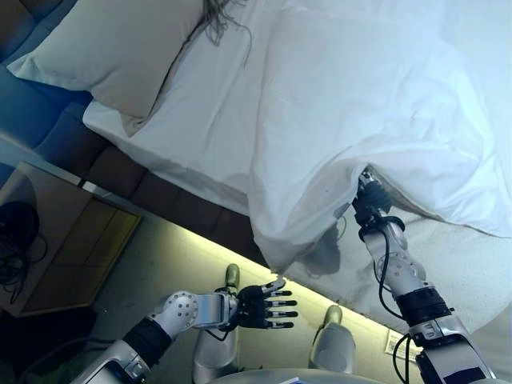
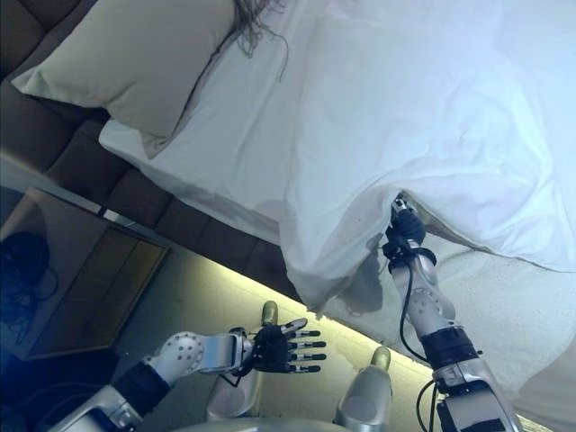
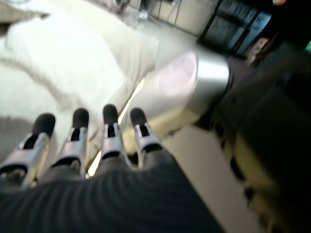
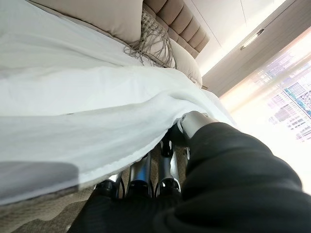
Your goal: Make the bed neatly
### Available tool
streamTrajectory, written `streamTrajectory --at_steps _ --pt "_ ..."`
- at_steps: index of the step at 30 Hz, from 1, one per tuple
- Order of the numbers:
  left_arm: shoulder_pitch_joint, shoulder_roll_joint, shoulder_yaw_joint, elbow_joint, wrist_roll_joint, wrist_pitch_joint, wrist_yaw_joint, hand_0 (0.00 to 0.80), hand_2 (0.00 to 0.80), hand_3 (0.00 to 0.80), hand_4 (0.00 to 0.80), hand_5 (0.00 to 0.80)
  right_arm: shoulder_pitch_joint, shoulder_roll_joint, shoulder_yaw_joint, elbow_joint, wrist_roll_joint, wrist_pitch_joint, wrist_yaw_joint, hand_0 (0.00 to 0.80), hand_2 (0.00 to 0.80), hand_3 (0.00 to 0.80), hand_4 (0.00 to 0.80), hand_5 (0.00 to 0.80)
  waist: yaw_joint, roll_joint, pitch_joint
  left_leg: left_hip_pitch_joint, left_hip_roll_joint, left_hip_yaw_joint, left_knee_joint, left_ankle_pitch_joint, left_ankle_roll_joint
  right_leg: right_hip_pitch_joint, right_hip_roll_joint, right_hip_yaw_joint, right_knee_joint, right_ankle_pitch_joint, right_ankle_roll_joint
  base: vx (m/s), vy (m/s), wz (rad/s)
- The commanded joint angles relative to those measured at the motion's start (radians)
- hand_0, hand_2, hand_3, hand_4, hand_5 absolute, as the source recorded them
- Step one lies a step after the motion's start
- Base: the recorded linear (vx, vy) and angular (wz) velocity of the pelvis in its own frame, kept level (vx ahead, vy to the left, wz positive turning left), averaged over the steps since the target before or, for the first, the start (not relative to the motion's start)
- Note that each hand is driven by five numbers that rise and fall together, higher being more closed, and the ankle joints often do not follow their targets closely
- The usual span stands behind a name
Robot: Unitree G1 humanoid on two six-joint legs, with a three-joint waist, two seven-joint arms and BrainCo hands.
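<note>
Right hand is closed on the duvet edge, so draw it evenly toward the pillow (image 1: 120, 48); left hand (image 1: 268, 304) hangs open, empty.

Head pair: two views from above, angled down over the bedside, set slightly apart; both share the white crumpled duvet (image 1: 376, 104) across upper right and the beige rectangular pillow (image 2: 135, 54) at upper left. Left wrist camera: very close, sighting along the left hand (image 3: 92, 141) toward the floor. Right wrist camera: close under the duvet edge, facing the tan padded headboard (image 4: 177, 19).
</note>
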Motion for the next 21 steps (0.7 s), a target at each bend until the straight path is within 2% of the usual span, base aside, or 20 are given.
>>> streamTrajectory --at_steps 1,4,10,14,21 --pt "0.000 -0.012 -0.069 -0.054 -0.290 0.018 0.001 0.000 0.000 0.000 0.000 0.000 -0.039 -0.042 -0.043 -0.060 0.030 -0.088 0.049 0.800 0.800 0.800 0.800 0.800 0.001 -0.055 -0.062 0.057 0.080 -0.025 0.070 -0.064 -0.012 -0.121 -0.031 0.023 -0.066 0.261 0.005 -0.012 -0.045 -0.01" --pt "-0.050 -0.039 -0.124 -0.032 -0.418 -0.069 0.037 0.000 0.000 0.000 0.000 0.000 -0.061 -0.037 -0.027 -0.041 0.042 -0.095 0.060 0.800 0.800 0.800 0.800 0.800 -0.012 -0.069 -0.058 0.044 0.085 -0.026 0.087 -0.068 -0.013 -0.136 -0.026 0.034 -0.057 0.261 0.007 -0.019 -0.054 -0.02" --pt "-0.104 -0.136 -0.190 0.075 -0.418 -0.158 0.008 0.000 0.000 0.000 0.000 0.000 -0.132 -0.013 -0.006 -0.033 0.009 -0.073 0.045 0.800 0.800 0.800 0.800 0.800 -0.022 -0.094 -0.049 0.017 0.089 -0.031 0.108 -0.069 -0.016 -0.157 -0.023 0.039 -0.062 0.277 0.010 -0.023 -0.045 0.01" --pt "-0.097 -0.165 -0.207 0.125 -0.418 -0.162 -0.006 0.000 0.000 0.000 0.000 0.000 -0.177 -0.005 0.011 -0.039 -0.010 -0.051 0.025 0.800 0.800 0.800 0.800 0.800 -0.017 -0.100 -0.052 0.016 0.091 -0.031 0.109 -0.068 -0.020 -0.156 -0.028 0.035 -0.067 0.284 0.011 0.013 0.002 -0.01" --pt "-0.084 -0.203 -0.221 0.195 -0.418 -0.119 -0.026 0.000 0.000 0.000 0.000 0.000 -0.246 0.023 0.047 -0.043 -0.083 0.007 -0.031 0.800 0.800 0.800 0.800 0.800 0.004 -0.102 -0.068 0.040 0.095 -0.036 0.111 -0.079 -0.027 -0.132 -0.033 0.027 -0.062 0.274 0.011 0.045 0.013 0.02"
